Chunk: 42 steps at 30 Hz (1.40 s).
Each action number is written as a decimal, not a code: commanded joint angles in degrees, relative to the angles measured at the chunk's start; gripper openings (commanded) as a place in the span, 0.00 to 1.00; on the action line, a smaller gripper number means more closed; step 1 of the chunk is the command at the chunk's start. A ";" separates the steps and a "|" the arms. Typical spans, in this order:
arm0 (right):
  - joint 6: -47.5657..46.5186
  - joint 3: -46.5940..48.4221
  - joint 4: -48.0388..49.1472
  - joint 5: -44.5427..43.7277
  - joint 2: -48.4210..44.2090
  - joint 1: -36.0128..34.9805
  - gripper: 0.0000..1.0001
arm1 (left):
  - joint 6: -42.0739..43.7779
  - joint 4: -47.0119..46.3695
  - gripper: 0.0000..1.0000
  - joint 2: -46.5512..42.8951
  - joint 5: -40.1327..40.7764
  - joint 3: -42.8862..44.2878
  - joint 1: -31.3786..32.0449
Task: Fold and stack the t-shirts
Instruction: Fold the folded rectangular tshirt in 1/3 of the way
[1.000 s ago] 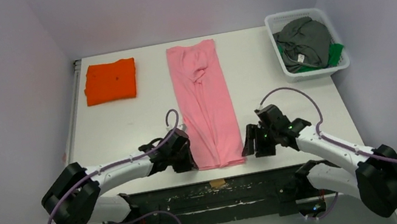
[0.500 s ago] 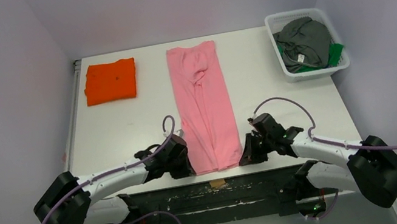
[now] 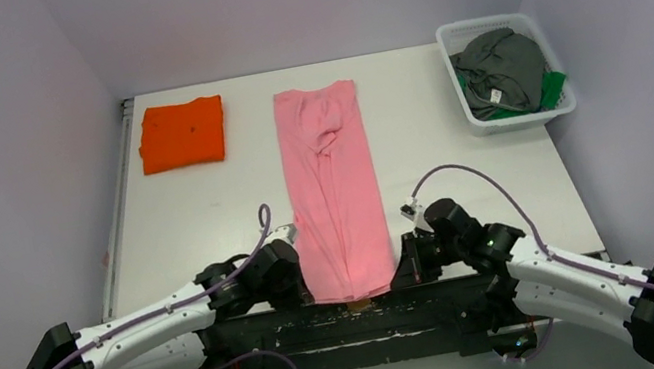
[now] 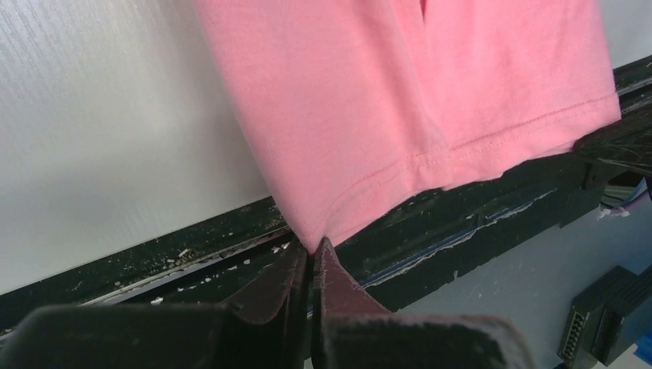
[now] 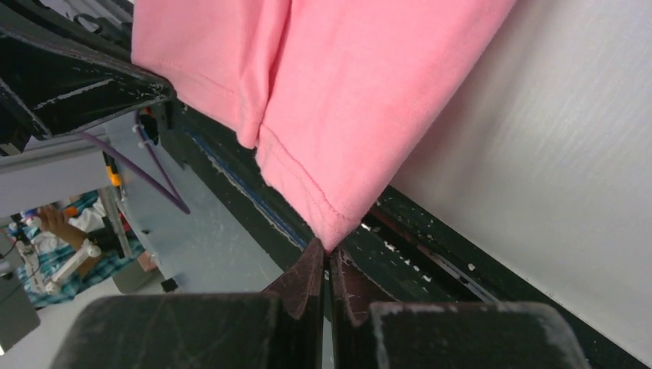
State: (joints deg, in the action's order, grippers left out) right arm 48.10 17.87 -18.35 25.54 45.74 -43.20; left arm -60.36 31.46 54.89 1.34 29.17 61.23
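Observation:
A light pink t-shirt (image 3: 335, 193), folded into a long strip, runs down the middle of the table, its hem hanging past the near edge. My left gripper (image 3: 303, 290) is shut on the hem's left corner; in the left wrist view the pink t-shirt (image 4: 400, 100) is pinched at the tips of my left gripper (image 4: 314, 247). My right gripper (image 3: 398, 274) is shut on the right corner, and the right wrist view shows the pink t-shirt (image 5: 346, 92) caught in my right gripper (image 5: 328, 250). A folded orange t-shirt (image 3: 183, 134) lies at the far left. Dark grey (image 3: 503, 67) and green (image 3: 553, 88) t-shirts fill the basket.
A white mesh basket (image 3: 470, 115) stands at the far right corner. The table (image 3: 177, 221) ends in a black rail (image 3: 356, 316) at its near edge, where both arm bases sit. Purple walls close in on three sides.
Both grippers moved toward the near edge, dragging the pink t-shirt's hem past it. The right gripper closed on the hem's right corner.

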 commanded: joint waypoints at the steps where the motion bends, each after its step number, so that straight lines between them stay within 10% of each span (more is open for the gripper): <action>1: -1.09 2.26 4.81 3.34 1.42 -0.28 0.00 | 3.49 1.73 0.00 -0.30 2.05 5.34 0.09; 9: -4.97 17.34 4.28 -9.24 15.34 1.74 0.00 | 10.98 -0.93 0.00 9.64 2.34 16.26 -13.51; 24: -9.94 42.68 6.89 -6.69 42.44 20.20 0.00 | 21.51 2.92 0.00 38.76 -3.96 45.66 -33.05; 42: -8.46 60.73 11.20 -0.75 67.51 27.52 0.00 | 26.23 4.57 0.02 60.82 -10.04 65.13 -41.11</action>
State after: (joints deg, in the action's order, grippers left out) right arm 39.40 73.63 -9.74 23.68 111.61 -16.62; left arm -35.92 36.01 113.75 -7.20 89.60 21.74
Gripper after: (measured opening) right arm 0.006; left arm 0.015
